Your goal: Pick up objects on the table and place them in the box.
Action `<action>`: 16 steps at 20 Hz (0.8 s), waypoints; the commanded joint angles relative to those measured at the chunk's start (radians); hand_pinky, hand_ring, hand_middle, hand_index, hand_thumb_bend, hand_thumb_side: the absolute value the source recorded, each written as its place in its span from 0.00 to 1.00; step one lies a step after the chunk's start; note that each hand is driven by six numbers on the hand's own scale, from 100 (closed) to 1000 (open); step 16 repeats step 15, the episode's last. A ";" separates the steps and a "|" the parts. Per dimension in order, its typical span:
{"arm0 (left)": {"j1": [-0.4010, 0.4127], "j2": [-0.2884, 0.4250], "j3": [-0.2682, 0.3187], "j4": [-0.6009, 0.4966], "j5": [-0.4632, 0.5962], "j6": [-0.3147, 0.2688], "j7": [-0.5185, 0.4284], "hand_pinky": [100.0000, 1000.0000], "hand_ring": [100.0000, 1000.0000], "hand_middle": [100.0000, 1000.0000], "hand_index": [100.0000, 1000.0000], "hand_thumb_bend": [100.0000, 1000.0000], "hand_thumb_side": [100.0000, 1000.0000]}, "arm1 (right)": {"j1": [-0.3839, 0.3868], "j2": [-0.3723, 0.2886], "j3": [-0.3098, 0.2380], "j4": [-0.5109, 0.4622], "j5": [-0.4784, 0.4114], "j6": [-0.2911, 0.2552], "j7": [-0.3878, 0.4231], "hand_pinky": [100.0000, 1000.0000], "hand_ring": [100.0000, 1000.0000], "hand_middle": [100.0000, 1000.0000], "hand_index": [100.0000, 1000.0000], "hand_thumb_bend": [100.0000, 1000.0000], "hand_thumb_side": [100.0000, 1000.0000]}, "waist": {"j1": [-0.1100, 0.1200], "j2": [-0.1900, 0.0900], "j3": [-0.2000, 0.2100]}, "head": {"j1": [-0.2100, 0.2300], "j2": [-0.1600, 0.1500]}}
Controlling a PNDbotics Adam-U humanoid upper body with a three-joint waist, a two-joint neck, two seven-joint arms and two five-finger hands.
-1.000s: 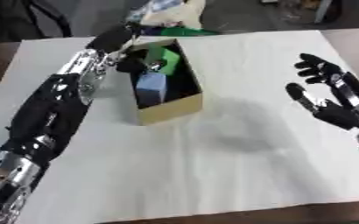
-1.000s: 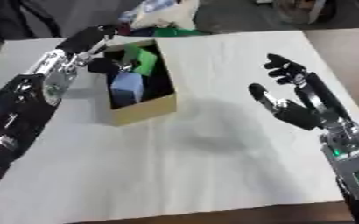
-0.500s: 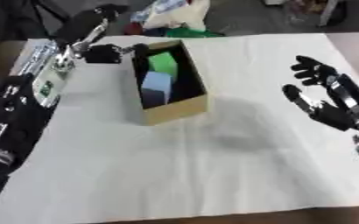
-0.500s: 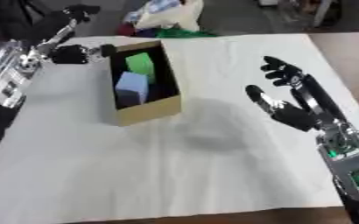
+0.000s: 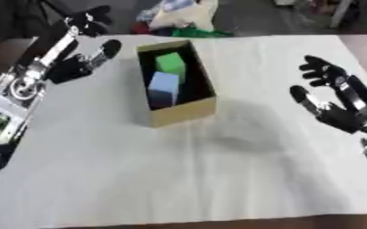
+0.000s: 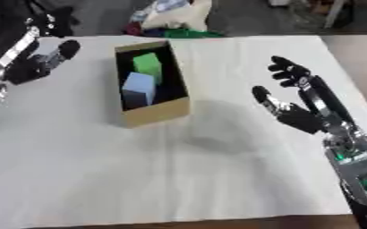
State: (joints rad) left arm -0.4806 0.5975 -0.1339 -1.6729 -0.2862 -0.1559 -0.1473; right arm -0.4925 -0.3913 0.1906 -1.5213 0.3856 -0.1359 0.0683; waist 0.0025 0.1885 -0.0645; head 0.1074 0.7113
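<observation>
Left eye view: the cardboard box (image 5: pixel 175 85) is sitting on the white-covered table (image 5: pixel 218 170), left of centre and towards the far side, its open top facing up and one short end turned towards the robot.
Box contents: a green block (image 5: pixel 170 65) is lying at the far end of the box, and a light blue block (image 5: pixel 163 86) is lying just in front of it, the two touching or nearly so; both are showing above the dark inside.
Left hand: the left hand (image 5: pixel 81 62) is hanging above the table's far left part, beside the box and apart from it, fingers spread and straight, holding nothing.
Left arm: the silver and black forearm is running down from that hand along the left edge.
Right hand: the right hand (image 6: pixel 296 109) is hovering at the right side of the table, well apart from the box, palm turned inward, fingers up and relaxed, thumb out, holding nothing.
Beyond the table: a pile of pale and green cloth (image 5: pixel 183 20) is lying past the far edge, behind the box.
</observation>
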 commanded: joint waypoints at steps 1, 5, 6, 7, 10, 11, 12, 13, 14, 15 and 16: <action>0.032 -0.009 0.031 -0.073 0.052 -0.032 -0.002 0.74 0.73 0.76 1.00 0.32 0.97 | -0.010 -0.005 -0.015 -0.037 -0.006 0.001 -0.016 0.77 0.82 0.83 0.97 0.29 0.75 | -0.001 -0.010 0.002 | 0.007 0.004; 0.081 -0.042 0.042 -0.103 0.088 -0.050 -0.001 0.74 0.72 0.75 0.99 0.29 0.97 | -0.006 0.003 -0.017 -0.050 -0.003 0.005 -0.029 0.77 0.82 0.83 0.96 0.27 0.72 | -0.004 -0.006 0.008 | 0.007 0.011; 0.090 -0.048 0.043 -0.105 0.092 -0.051 -0.003 0.74 0.72 0.75 0.99 0.27 0.97 | -0.005 0.004 -0.018 -0.053 -0.003 0.006 -0.032 0.77 0.82 0.83 0.96 0.27 0.72 | -0.004 -0.005 0.008 | 0.005 0.012; 0.096 -0.054 0.044 -0.105 0.096 -0.051 -0.005 0.73 0.72 0.75 0.99 0.27 0.97 | -0.004 0.005 -0.019 -0.055 -0.002 0.006 -0.034 0.77 0.82 0.83 0.96 0.27 0.72 | -0.005 -0.004 0.007 | 0.004 0.013; 0.110 -0.070 0.047 -0.102 0.103 -0.050 -0.009 0.73 0.71 0.74 0.99 0.25 0.98 | -0.002 0.006 -0.020 -0.058 -0.002 0.008 -0.038 0.77 0.82 0.83 0.97 0.26 0.71 | -0.006 0.000 0.007 | -0.001 0.014; 0.114 -0.074 0.048 -0.100 0.105 -0.049 -0.009 0.73 0.71 0.74 0.99 0.25 0.98 | -0.002 0.006 -0.021 -0.059 -0.002 0.008 -0.039 0.77 0.82 0.83 0.97 0.26 0.71 | -0.007 0.001 0.008 | -0.002 0.015; 0.118 -0.078 0.048 -0.098 0.108 -0.049 -0.010 0.73 0.71 0.74 0.99 0.25 0.98 | -0.002 0.006 -0.021 -0.060 -0.002 0.009 -0.040 0.77 0.82 0.83 0.97 0.25 0.71 | -0.007 0.001 0.009 | -0.002 0.016; 0.121 -0.081 0.048 -0.096 0.110 -0.049 -0.011 0.73 0.70 0.73 0.99 0.24 0.99 | -0.002 0.006 -0.021 -0.061 -0.002 0.009 -0.041 0.77 0.82 0.83 0.97 0.26 0.70 | -0.007 0.002 0.009 | -0.002 0.017; 0.122 -0.083 0.048 -0.095 0.111 -0.049 -0.013 0.73 0.70 0.73 0.99 0.24 0.99 | -0.001 0.006 -0.022 -0.062 -0.002 0.009 -0.041 0.77 0.82 0.83 0.97 0.25 0.70 | -0.007 0.003 0.008 | -0.004 0.017; 0.123 -0.085 0.047 -0.095 0.113 -0.050 -0.015 0.73 0.70 0.73 0.99 0.24 0.99 | 0.000 0.005 -0.022 -0.062 -0.002 0.009 -0.042 0.77 0.82 0.83 0.97 0.25 0.70 | -0.007 0.003 0.008 | -0.006 0.017; 0.123 -0.085 0.047 -0.095 0.113 -0.050 -0.015 0.73 0.70 0.73 0.99 0.24 0.99 | 0.000 0.005 -0.022 -0.062 -0.002 0.009 -0.042 0.77 0.82 0.83 0.97 0.25 0.70 | -0.007 0.003 0.008 | -0.006 0.017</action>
